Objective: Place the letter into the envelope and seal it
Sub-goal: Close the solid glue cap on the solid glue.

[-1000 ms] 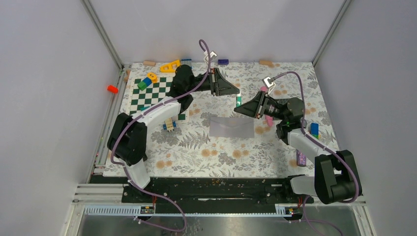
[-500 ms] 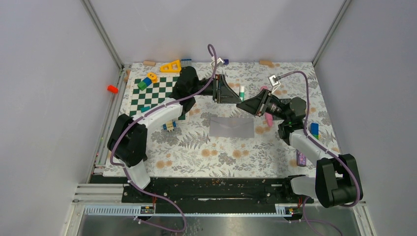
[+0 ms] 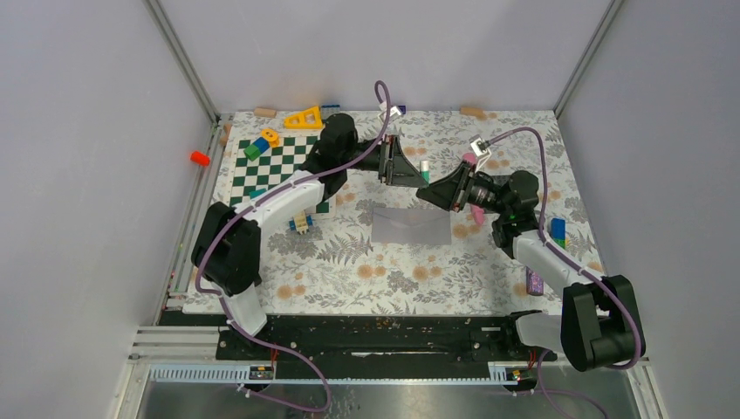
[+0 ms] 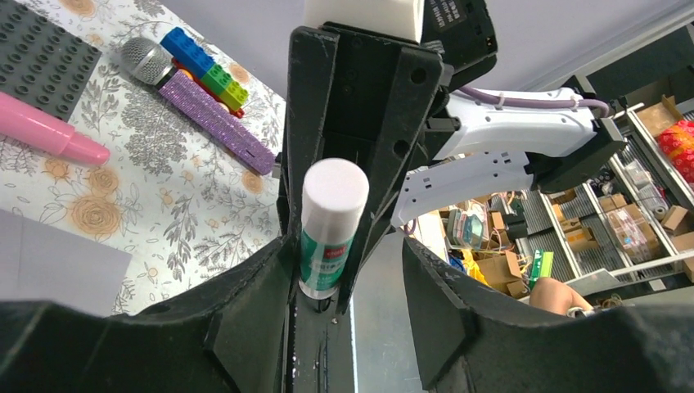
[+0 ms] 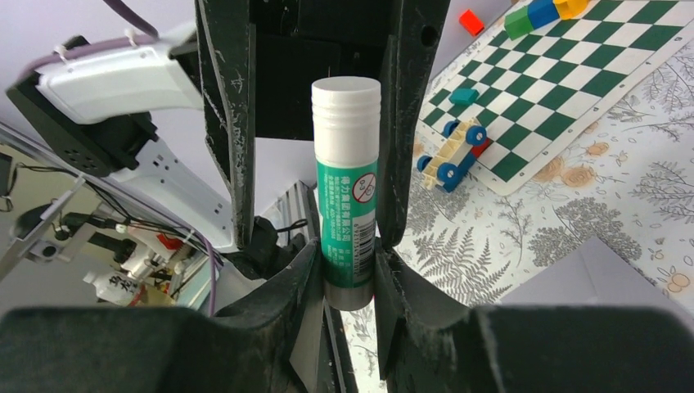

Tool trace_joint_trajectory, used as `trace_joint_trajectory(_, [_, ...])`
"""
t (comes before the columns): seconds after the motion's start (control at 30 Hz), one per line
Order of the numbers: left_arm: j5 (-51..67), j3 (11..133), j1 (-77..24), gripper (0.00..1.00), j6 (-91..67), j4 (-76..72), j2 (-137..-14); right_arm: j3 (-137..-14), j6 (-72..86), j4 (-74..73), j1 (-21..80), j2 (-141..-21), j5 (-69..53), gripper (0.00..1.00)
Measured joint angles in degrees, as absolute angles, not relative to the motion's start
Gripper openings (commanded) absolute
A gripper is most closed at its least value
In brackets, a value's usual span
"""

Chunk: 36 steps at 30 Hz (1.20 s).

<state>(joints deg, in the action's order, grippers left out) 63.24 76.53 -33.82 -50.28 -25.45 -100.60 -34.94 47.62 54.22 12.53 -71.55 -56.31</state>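
The pale grey-lavender envelope (image 3: 410,225) lies flat mid-table, flap side up; its corner shows in the left wrist view (image 4: 49,262) and the right wrist view (image 5: 573,278). No separate letter shows. My right gripper (image 3: 425,188) (image 5: 348,274) is shut on the base of a green glue stick with a white cap (image 5: 347,188) (image 3: 424,166) and holds it in the air just beyond the envelope's far edge. My left gripper (image 3: 417,170) (image 4: 345,250) faces it, open, its fingers at the base end of the stick.
A green-and-white chessboard mat (image 3: 266,166) with blocks lies at the left, a toy car (image 3: 301,223) at its corner. A pink marker (image 4: 49,135), a dark studded plate (image 4: 41,57), a purple glitter microphone (image 4: 213,106) and bricks lie at the right.
My left gripper has moved slightly toward the near side and opened. The glue stick now sits between both sets of fingers. The envelope has not moved.
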Motion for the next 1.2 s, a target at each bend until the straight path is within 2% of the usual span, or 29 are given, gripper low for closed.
trace_joint_trajectory(0.2, [62.7,78.35,-33.23,0.62,-42.17,-15.84,-100.6,-35.51,42.59,50.52,12.78,-71.37,-56.66,0.0])
trace_joint_trajectory(0.47, [62.43,78.74,-30.26,0.67,-39.51,-12.8,-100.6,-35.57,41.89,49.39,13.17,-71.13,-59.35,0.0])
trace_joint_trajectory(0.63, [62.41,84.47,-29.43,0.74,-33.47,-4.08,-100.6,-36.42,39.88,46.63,13.76,-71.13,-59.77,0.0])
trace_joint_trajectory(1.07, [60.12,100.2,-32.73,0.74,-7.66,28.45,-103.88,-36.8,36.34,42.39,14.17,-71.13,-60.69,0.0])
trace_joint_trajectory(1.2, [58.63,100.77,-33.85,0.69,-2.92,35.09,-105.21,-36.82,35.88,41.82,14.26,-71.13,-60.75,0.0])
